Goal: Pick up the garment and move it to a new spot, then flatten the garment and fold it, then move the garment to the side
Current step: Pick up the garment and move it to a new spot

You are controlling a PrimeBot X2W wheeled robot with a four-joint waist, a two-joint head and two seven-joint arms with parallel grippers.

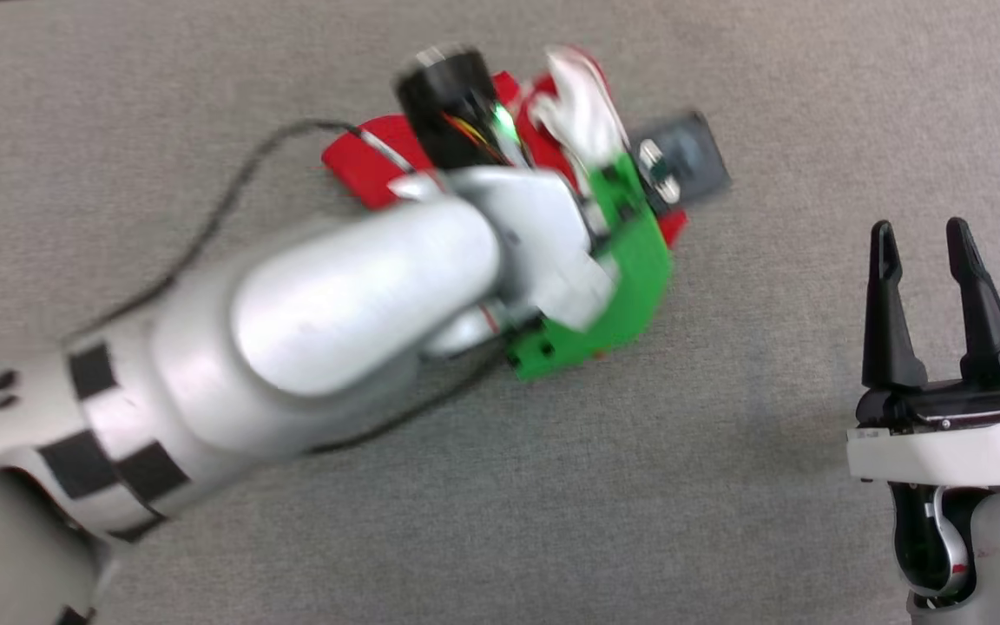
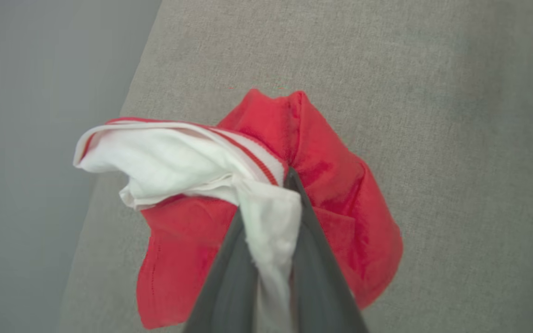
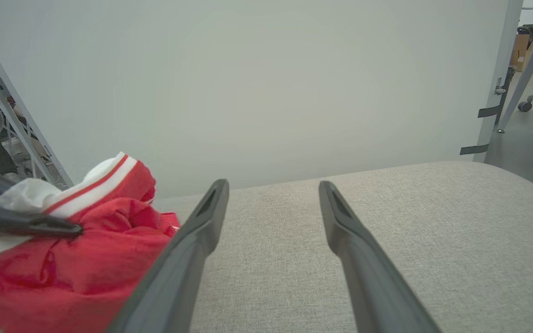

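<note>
- Left gripper (image 2: 270, 196): jaws almost shut, pinching a fold of white sleeve cloth. The cloth runs down between the two dark fingers.
- The garment (image 2: 340, 199): a red jersey shirt, bunched into a crumpled mass under the grip. A white sleeve with red-and-white striped trim flares out to one side, and the red body drapes below.
- Place: toward the far side of the grey upholstered pad (image 1: 726, 486), a little left of its middle. From the head camera the left wrist covers most of it, with red cloth showing past the wrist.
- I cannot tell whether the lowest folds touch the pad.
- Left forearm (image 1: 335, 304): pale and blurred, slanting from near left out to the shirt.
- Right gripper (image 1: 919, 234): near right, jaws spread wide with nothing between them. Its fingers point to the far side, well apart from the shirt.
- From the right wrist, the shirt lies left of that gripper's fingers. One dark finger (image 3: 26, 224) of the left gripper crosses its white trim.
- A pale wall (image 3: 266, 83) stands beyond the pad's far edge.
</note>
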